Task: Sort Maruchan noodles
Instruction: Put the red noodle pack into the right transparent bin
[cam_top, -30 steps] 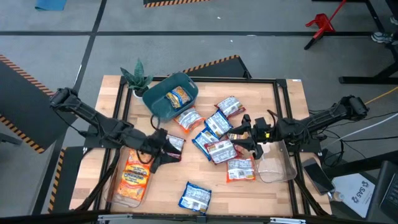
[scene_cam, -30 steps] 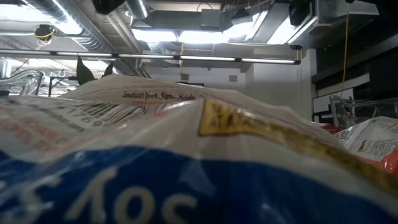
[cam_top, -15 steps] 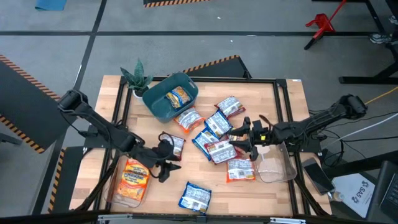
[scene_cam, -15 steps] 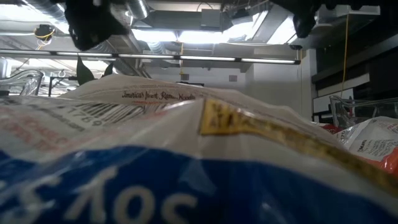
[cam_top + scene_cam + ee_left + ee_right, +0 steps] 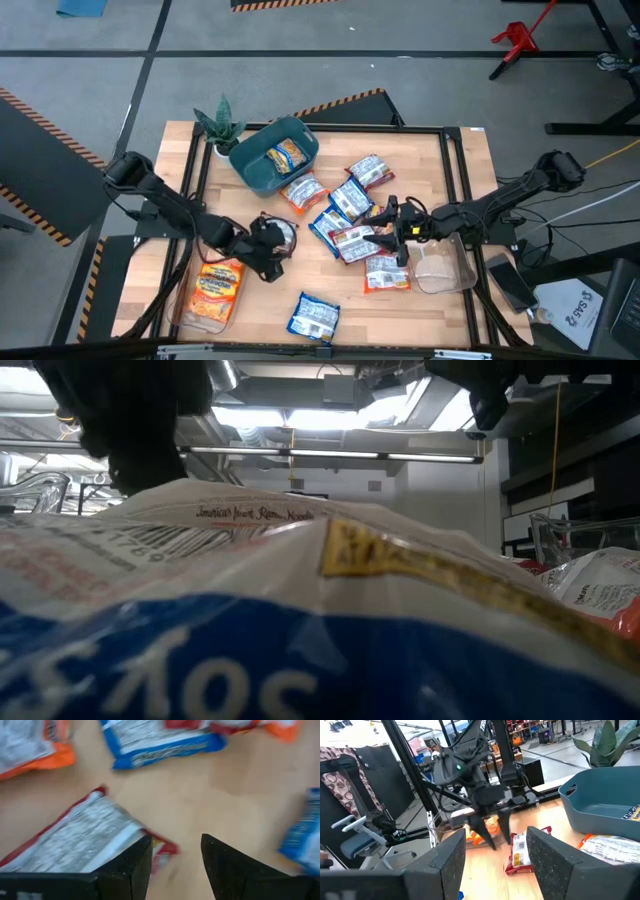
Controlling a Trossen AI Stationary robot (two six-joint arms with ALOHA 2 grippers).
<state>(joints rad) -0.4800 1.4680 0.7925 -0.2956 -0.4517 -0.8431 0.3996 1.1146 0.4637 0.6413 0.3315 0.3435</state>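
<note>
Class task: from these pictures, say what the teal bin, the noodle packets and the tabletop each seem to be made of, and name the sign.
Teal bin: likely moulded plastic, smooth rounded rim.
Noodle packets: thin printed plastic film, crinkled and glossy.
Tabletop: apparently pale wood, visible plank grain.

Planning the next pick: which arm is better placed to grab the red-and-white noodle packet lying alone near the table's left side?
The left. Its gripper hangs open right beside that red-and-white crinkly plastic packet, whose corner lies at its fingers. The right gripper, also open, sits over the central pile, farther away.
</note>
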